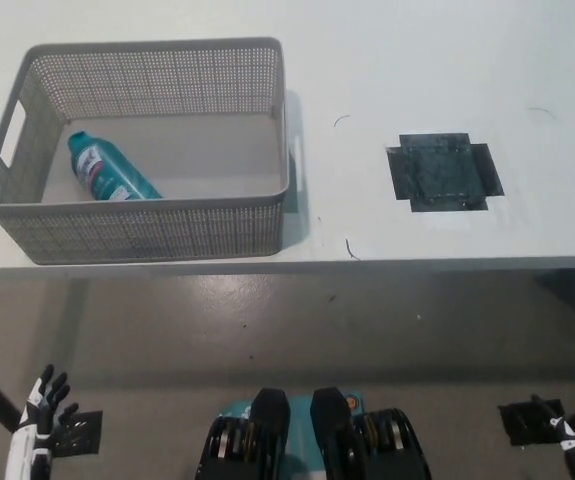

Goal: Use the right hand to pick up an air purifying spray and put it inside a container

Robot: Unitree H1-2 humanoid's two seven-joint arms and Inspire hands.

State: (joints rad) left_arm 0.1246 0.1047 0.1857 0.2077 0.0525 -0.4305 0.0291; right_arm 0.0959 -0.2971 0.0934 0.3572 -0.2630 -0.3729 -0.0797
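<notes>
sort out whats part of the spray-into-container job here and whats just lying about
Part of the job:
- teal spray can, lying on its side in the basket
- grey basket, on the table
- right hand, low at the bottom right, away from the table

Just there:
- left hand, resting at the lower left, fingers apart
- dark patch on the white table

The spray can (111, 170) lies on its side in the left part of the basket (157, 228), which sits on the table (367, 60). A tape patch (442, 172) lies on the table, well right of the basket. Both are far beyond the fingers (49, 385) of the left hand (35, 420), which is low beneath the table's front edge.
</notes>
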